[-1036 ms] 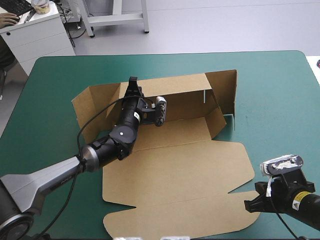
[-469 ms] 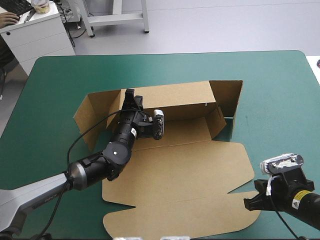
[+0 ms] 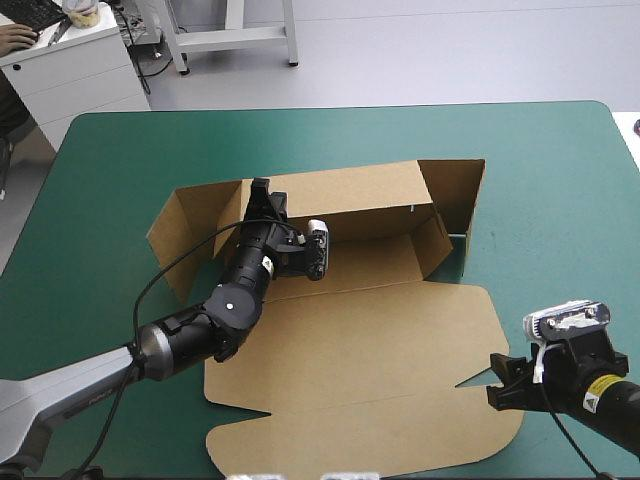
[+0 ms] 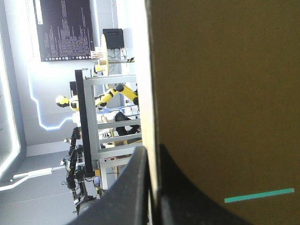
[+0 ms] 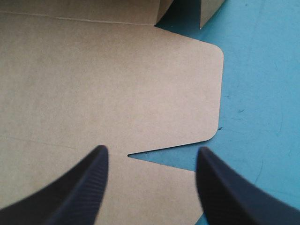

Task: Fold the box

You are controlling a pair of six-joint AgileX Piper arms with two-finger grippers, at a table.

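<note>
The brown box [image 3: 400, 330] lies mid-table with its lid flat toward the near edge. Its back wall [image 3: 345, 195] and its two end flaps are raised. My left gripper [image 3: 263, 192] is at the top edge of the back wall, near that wall's left end. In the left wrist view the left gripper [image 4: 153, 178] is shut on the box, with the board's edge [image 4: 225, 93] pinched between the black fingers. My right gripper [image 3: 503, 385] hovers at the lid's right edge. The right wrist view shows the right gripper [image 5: 151, 173] open over the lid [image 5: 93, 84], just by the notch [image 5: 164, 157].
Bare teal-green cover [image 3: 550, 180] stretches to the right of the box and beyond its back wall. The right end flap [image 3: 455, 190] stands tall beside the tray floor. The table's near edge is close behind my right arm.
The back wall, held by my left gripper, rose more upright earlier and then stayed put. My right gripper's fingers have spread apart and edged toward the lid's notch.
</note>
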